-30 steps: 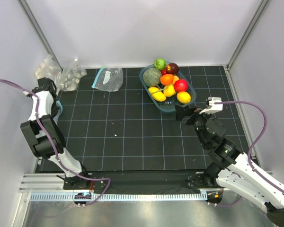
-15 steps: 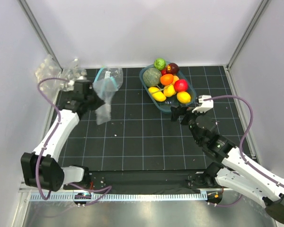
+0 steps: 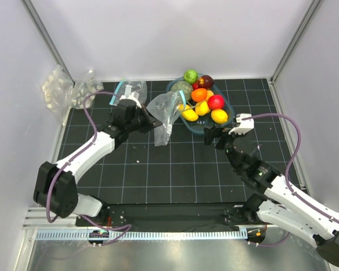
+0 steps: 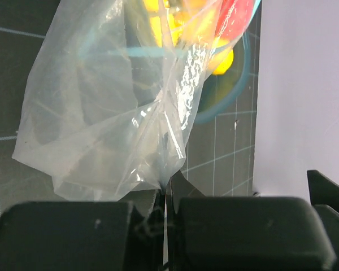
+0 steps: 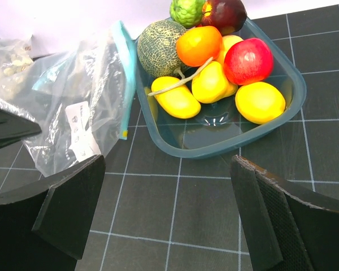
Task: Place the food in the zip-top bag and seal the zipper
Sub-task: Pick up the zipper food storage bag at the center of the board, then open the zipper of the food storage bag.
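My left gripper (image 3: 151, 121) is shut on a fold of the clear zip-top bag (image 3: 166, 114) and holds it hanging above the mat, just left of the teal tub (image 3: 199, 130). In the left wrist view the bag (image 4: 107, 107) fills the frame above the closed gripper (image 4: 165, 195). Its teal zipper strip (image 5: 124, 84) shows in the right wrist view. The food lies piled in the tub: melon (image 5: 163, 48), orange (image 5: 199, 45), red ball (image 5: 248, 61), lemons (image 5: 175, 97). My right gripper (image 3: 214, 134) is open and empty, raised in front of the tub (image 5: 214, 148).
Another clear bag with a teal strip (image 3: 131, 89) lies at the back of the mat. Clear packs of white lumps (image 3: 73, 89) sit in the back left corner. White walls close in the back and both sides.
My left arm has swung from the back left corner to the right, lifting the bag and carrying it up to the tub. The right gripper shifted slightly left and stays open.
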Controlling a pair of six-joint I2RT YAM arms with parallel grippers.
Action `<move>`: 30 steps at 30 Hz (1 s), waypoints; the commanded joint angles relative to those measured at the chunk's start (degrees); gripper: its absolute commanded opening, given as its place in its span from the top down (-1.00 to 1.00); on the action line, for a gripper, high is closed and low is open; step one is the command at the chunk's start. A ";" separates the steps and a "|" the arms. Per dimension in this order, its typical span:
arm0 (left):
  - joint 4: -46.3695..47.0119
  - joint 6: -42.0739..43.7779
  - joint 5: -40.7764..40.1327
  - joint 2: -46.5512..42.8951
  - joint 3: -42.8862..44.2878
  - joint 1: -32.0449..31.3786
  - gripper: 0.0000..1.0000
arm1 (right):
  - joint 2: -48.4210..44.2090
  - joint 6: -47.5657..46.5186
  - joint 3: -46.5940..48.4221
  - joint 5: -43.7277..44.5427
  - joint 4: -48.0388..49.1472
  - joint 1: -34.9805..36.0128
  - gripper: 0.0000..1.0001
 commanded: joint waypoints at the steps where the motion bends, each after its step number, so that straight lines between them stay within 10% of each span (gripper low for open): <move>1: 11.59 -2.18 -0.78 -5.26 -6.07 1.34 0.98 | 0.78 -0.63 2.66 -0.30 1.74 -0.20 -0.99; 13: 19.80 0.71 9.93 -5.97 -12.95 1.43 1.00 | 5.70 2.10 2.57 -15.41 8.41 -0.11 -0.99; 30: 15.24 2.03 15.83 -13.80 -8.99 -5.87 1.00 | -0.35 0.78 -3.58 -9.37 13.61 -0.03 -0.99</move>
